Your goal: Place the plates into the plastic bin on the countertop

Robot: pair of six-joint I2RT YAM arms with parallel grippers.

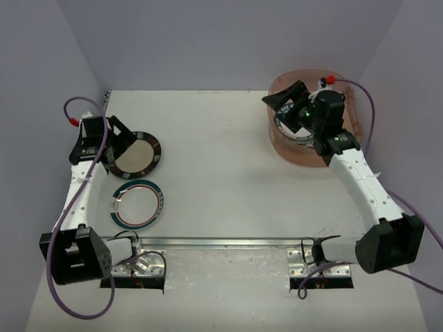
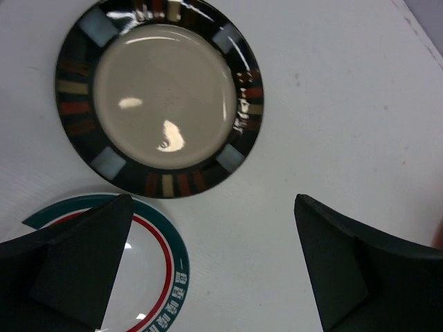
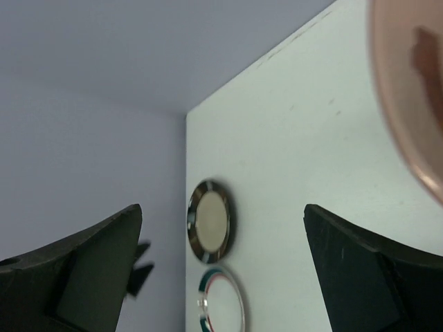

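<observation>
Top external view: two plates lie on the left half of the desk, a black-rimmed plate and, just nearer, a white plate with a green and red rim, with a narrow gap between their edges. The plastic bin sits in the far right corner, close to the desk's right edge; the right arm mostly hides what lies inside. Wide bare desk separates the plates from the bin. The left claw hangs open beside the black-rimmed plate's edge. The right claw gapes open above the bin's left side.
</observation>
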